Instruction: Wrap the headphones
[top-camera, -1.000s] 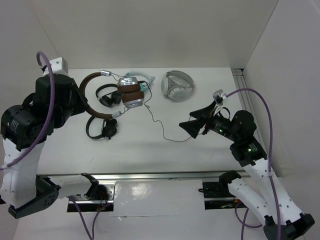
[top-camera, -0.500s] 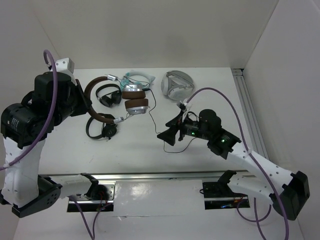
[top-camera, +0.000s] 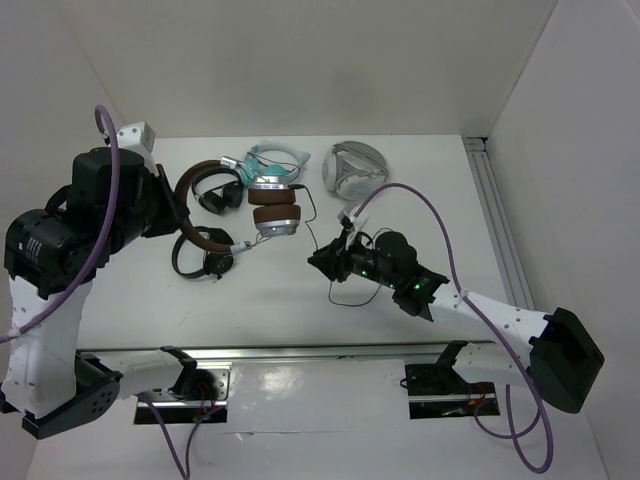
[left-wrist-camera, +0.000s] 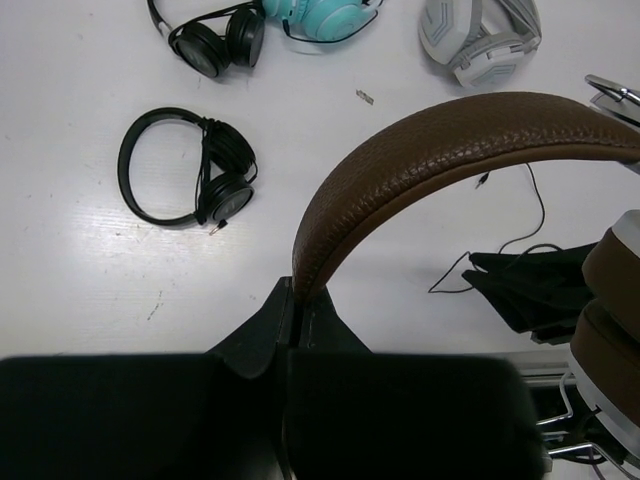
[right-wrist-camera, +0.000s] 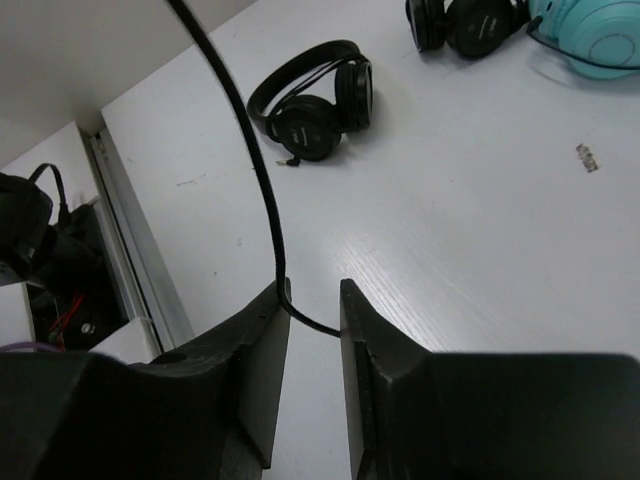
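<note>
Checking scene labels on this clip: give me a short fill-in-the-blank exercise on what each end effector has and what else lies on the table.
1. The left end effector grips the headphones by the brown ____.
2. Between the fingers of the right end effector runs a thin black ____.
3. Counting only all-black headphones, the table holds ____ pairs.

Missing words: headband; cable; two.

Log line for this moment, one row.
left gripper: shut on headphones | right gripper: open around cable | wrap: not begun
</note>
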